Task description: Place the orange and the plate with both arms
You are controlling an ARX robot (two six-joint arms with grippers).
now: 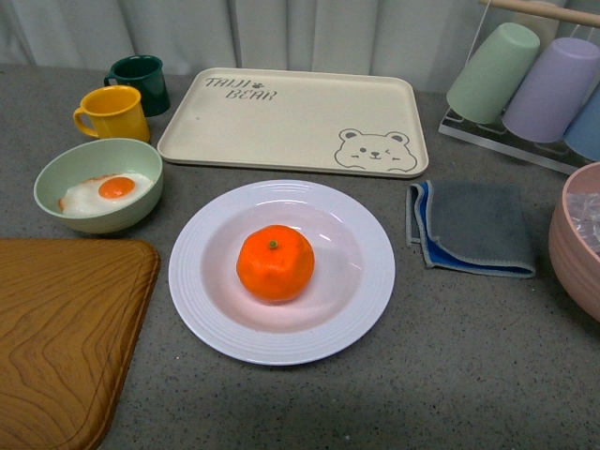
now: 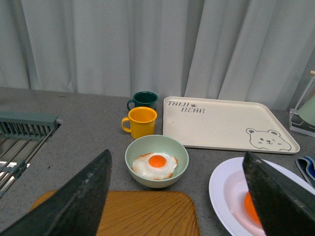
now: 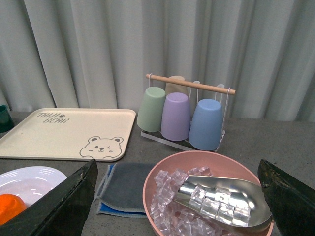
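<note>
Orange sat at the centre of the plate, between the green bowl and the folded cloth. Left gripper and right gripper each had jaws spread wide apart.

The left gripper hangs above the tabletop, aimed roughly toward 12 o'clock, with its jaws spread wide. Only its two dark fingers show, each tapering to a blunt tip, and nothing is gripped between them. The right gripper is posed alike: raised, facing about 12 o'clock, jaws wide apart and empty, both fingers dark and wedge-shaped.
</note>
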